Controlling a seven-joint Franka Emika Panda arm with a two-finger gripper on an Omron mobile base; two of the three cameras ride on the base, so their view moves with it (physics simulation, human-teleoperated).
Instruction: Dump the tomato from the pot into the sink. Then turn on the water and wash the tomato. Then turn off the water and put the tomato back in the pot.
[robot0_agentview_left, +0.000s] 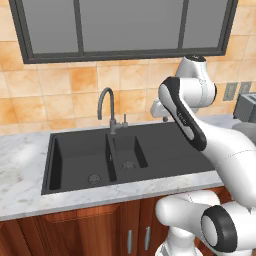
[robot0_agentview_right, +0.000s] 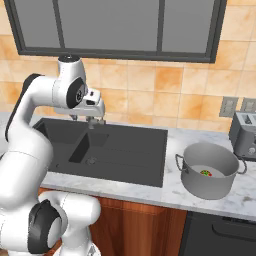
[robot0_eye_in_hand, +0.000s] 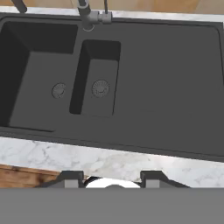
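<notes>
The grey metal pot (robot0_agentview_right: 220, 189) stands on the marble counter right of the sink, and the tiny red tomato (robot0_agentview_right: 205, 173) lies on its bottom. The dark double-basin sink (robot0_agentview_right: 135, 150) (robot0_agentview_left: 170, 145) (robot0_eye_in_hand: 166, 78) holds nothing, and no water runs from the gooseneck faucet (robot0_agentview_left: 106, 100) (robot0_eye_in_hand: 89, 15). My gripper (robot0_agentview_right: 92, 121) (robot0_eye_in_hand: 111, 177) hangs above the sink's middle, toward its front edge, far left of the pot. It is open, its fingertips (robot0_eye_in_hand: 72, 177) apart with nothing between them.
A grey toaster (robot0_agentview_right: 245, 132) (robot0_agentview_left: 246, 107) stands against the tiled wall behind the pot, below a wall outlet (robot0_agentview_right: 229, 106). A dark-framed window runs above the sink. Wooden cabinet doors sit under the counter edge.
</notes>
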